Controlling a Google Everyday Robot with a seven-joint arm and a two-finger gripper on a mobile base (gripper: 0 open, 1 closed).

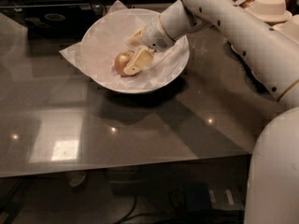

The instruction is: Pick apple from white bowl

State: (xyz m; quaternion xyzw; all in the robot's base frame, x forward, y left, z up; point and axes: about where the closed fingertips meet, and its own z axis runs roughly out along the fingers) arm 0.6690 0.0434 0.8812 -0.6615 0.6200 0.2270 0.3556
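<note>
Gripper: the gripper (132, 53) is low inside the white bowl (96, 73), on the end of the white arm (243, 27) that reaches in from the right; its 2 fingers are spread apart and pinch nothing that I can see
Near finger: the cream pad (138, 60) sits at the right side of the apple (120, 62); whether it touches or only overlaps it in view cannot be told
Apple: on the crinkled paper (70, 55) near the bowl's middle, not lifted
Bowl: on the dark table (140, 139) toward its back; paper corners poke out at left and top
Step in hand: positioning for the grasp, judged from the spread fingers beside the fruit
Next move: get 1 finger on each side of the apple, then close; the round fruit could roll on the loose paper if nudged off-centre
Nearby: beige bowls (271, 8) at the far right, well apart
</note>
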